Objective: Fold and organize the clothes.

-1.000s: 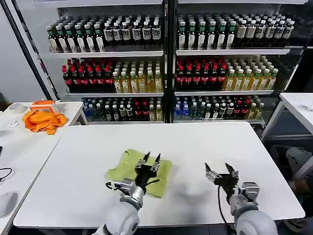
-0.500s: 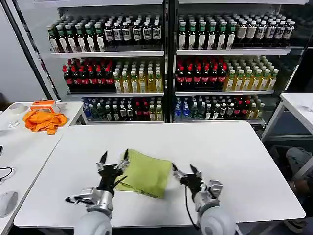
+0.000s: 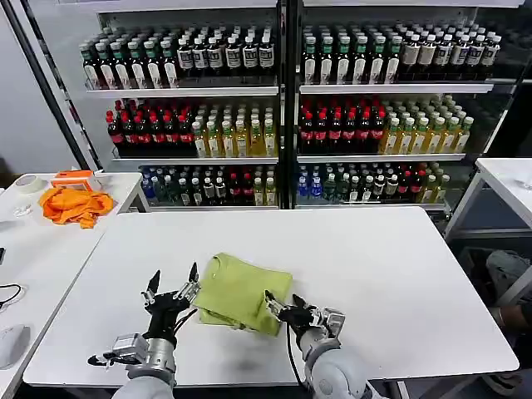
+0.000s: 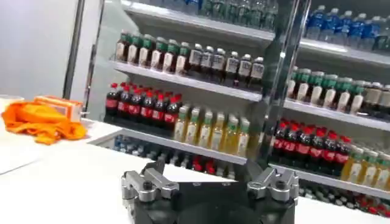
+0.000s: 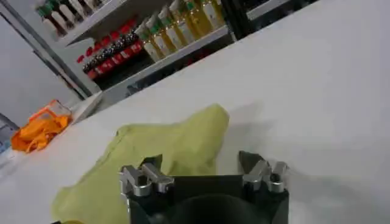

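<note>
Your right gripper (image 3: pixel 280 307) is sitting with its fingers spread and nothing between them, right at the near corner of the lime-green T-shirt (image 3: pixel 241 291), about five o'clock from the shirt's middle; in the right wrist view the same gripper (image 5: pixel 201 167) is looking straight at the T-shirt (image 5: pixel 158 158), one fingertip overlapping the cloth edge. Your left gripper (image 3: pixel 170 289) is hovering at nine o'clock from the shirt, fingers spread as well, just beside the folded edge and holding nothing. The shirt is lying as a compact bundle on the white table (image 3: pixel 399 274), toward the near side and slightly left of centre (the orange cloth (image 3: pixel 75 204) on the side table at ten o'clock is not your concern). You are, I judge, tidying the finished fold, so you should be leaving the left gripper raised and straightening the shirt's right edge with the right one alone, keeping the fingertips low against the tabletop and pressing evenly; pushing too hard is likely to skew the bundle or lift a layer open.
</note>
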Robot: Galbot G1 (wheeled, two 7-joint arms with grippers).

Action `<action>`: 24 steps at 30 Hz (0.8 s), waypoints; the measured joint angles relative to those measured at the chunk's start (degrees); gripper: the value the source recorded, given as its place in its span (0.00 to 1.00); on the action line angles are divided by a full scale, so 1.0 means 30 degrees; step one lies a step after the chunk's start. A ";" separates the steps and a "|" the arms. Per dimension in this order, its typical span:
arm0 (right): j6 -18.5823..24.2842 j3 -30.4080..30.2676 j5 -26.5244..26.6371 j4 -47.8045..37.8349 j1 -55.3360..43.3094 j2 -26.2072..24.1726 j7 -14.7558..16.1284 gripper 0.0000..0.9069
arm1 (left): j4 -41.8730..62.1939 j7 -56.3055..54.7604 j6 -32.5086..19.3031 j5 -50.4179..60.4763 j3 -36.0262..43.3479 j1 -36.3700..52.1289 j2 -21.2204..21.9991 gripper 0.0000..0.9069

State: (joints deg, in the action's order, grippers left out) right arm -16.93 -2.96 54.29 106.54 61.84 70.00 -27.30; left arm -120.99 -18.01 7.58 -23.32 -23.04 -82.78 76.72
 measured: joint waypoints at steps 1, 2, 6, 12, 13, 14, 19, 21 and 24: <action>0.0071 -0.0055 0.0071 -0.0104 -0.0103 0.0008 -0.0038 0.00 | -0.0029 -0.0011 -0.0011 0.0002 -0.0060 -0.0069 0.0006 1.00; 0.0146 -0.0092 0.0143 -0.0215 -0.0211 0.0007 -0.0081 0.00 | -0.0067 -0.0022 -0.0021 0.0003 -0.0114 -0.0144 0.0005 1.00; 0.0400 -0.0147 0.0435 -0.0602 -0.0666 -0.0046 -0.0190 0.00 | -0.0217 -0.0039 -0.0062 -0.0007 -0.0271 -0.0434 0.0008 1.00; 0.0589 -0.0341 0.0513 -0.0878 -0.1280 -0.0141 -0.0140 0.00 | -0.0288 -0.0058 -0.0085 -0.0026 -0.0373 -0.0591 0.0055 1.00; 0.0595 -0.0358 0.0486 -0.0936 -0.1369 -0.0158 -0.0116 0.00 | -0.0287 -0.0059 -0.0089 -0.0029 -0.0375 -0.0604 0.0063 1.00; 0.0592 -0.0379 0.0422 -0.1017 -0.1477 -0.0184 -0.0081 0.00 | -0.0288 -0.0059 -0.0090 -0.0032 -0.0377 -0.0618 0.0072 1.00; 0.0425 -0.0357 -0.0011 -0.1379 -0.1950 -0.0323 0.0089 0.00 | -0.0212 -0.0051 -0.0114 -0.0038 -0.0363 -0.0661 0.0089 1.00; 0.0275 -0.0286 -0.0313 -0.1581 -0.2177 -0.0423 0.0232 0.00 | -0.0182 -0.0042 -0.0135 -0.0045 -0.0349 -0.0681 0.0092 1.00; -0.0012 -0.0125 -0.0878 -0.1991 -0.2587 -0.0635 0.0535 0.00 | -0.0170 -0.0017 -0.0146 -0.0063 -0.0311 -0.0742 0.0090 1.00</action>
State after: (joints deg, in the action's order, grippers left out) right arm -16.97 -3.33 51.65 100.57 54.08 68.10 -25.69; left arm -121.50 -18.06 7.14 -23.51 -23.97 -85.01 76.99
